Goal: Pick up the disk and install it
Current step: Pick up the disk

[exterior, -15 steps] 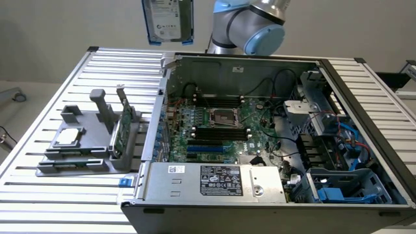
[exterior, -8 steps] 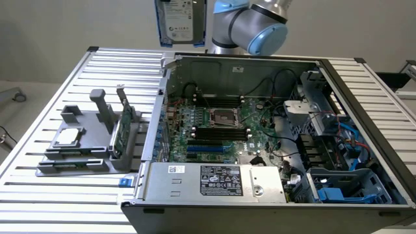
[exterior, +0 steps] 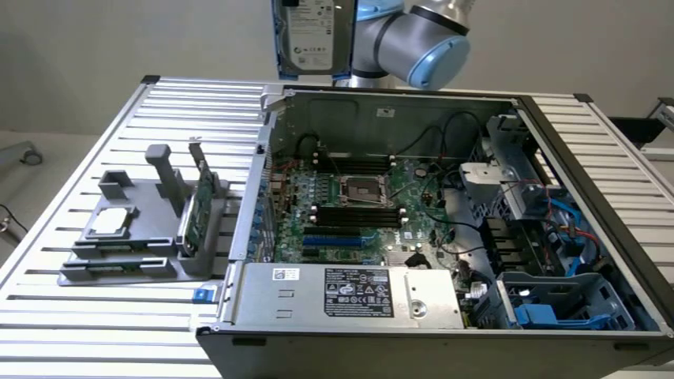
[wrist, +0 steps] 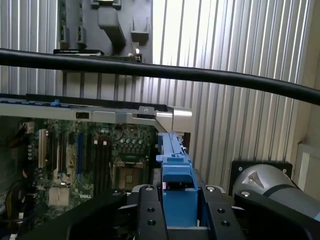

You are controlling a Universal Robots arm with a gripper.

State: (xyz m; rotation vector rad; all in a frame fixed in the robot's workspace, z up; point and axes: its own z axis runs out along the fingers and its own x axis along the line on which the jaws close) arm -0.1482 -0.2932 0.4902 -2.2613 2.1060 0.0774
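The disk [exterior: 312, 35], a silver-grey drive with a white label and a blue carrier edge, hangs upright high above the far rim of the open computer case [exterior: 263, 158], beside the arm's grey and blue wrist joint [exterior: 421, 43]. In the wrist view my gripper [wrist: 178, 195] is shut on the disk's blue carrier [wrist: 176, 175], which sticks out between the two black fingers [wrist: 147, 212]. Below it lie the case's edge and the motherboard [wrist: 100, 160].
Inside the case, a drive cage with blue carriers [exterior: 558, 304] sits at the near right, and the power supply [exterior: 348, 296] at the front. A grey holder [exterior: 137, 237] on the slatted table carries a silver chip [exterior: 110, 221] and a green card [exterior: 195, 209]. A black cable [wrist: 160, 72] crosses the wrist view.
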